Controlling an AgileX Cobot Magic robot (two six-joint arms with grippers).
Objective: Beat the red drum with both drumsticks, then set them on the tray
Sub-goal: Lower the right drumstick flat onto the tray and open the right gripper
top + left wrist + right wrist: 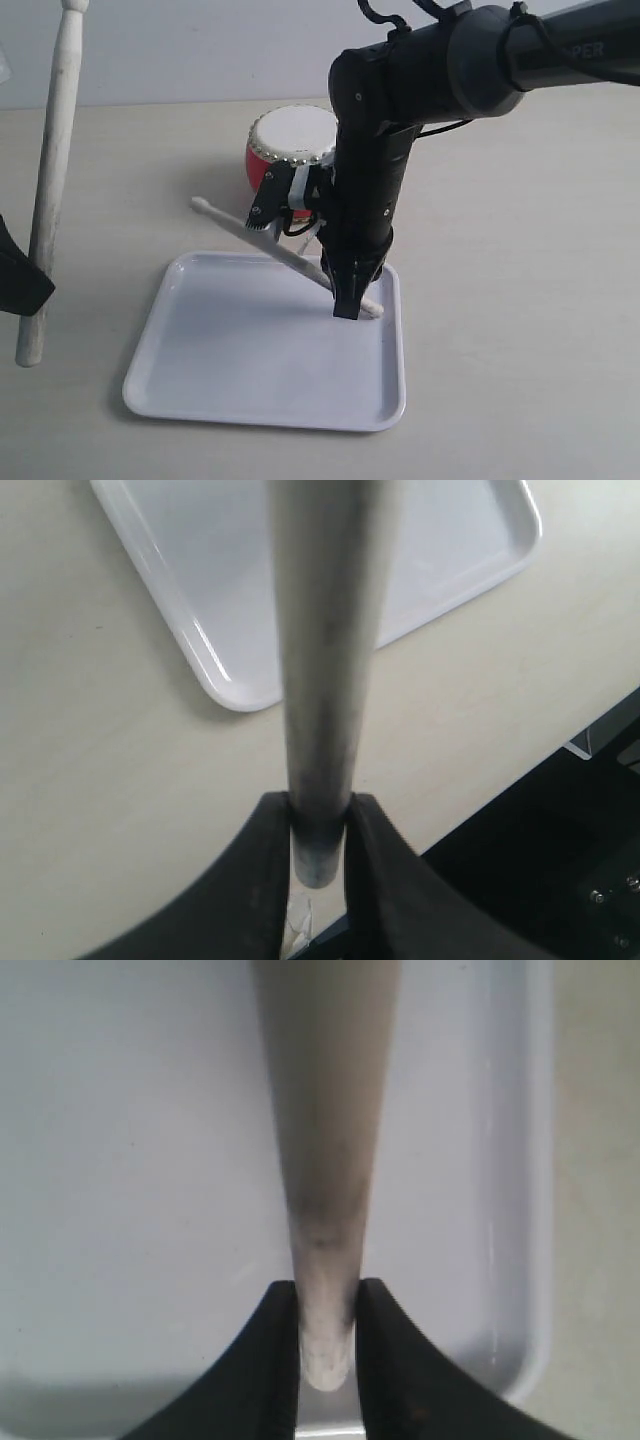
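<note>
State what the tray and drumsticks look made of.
The tray: likely plastic, glossy white; light glints along its moulded rim. The drumsticks: probably wood, matte, pale; scuffed grey near the gripped ends.

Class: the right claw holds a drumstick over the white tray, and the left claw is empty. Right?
No: the left claw grips a drumstick too, as the left wrist view shows. The right claw does hold its stick over the tray.
</note>
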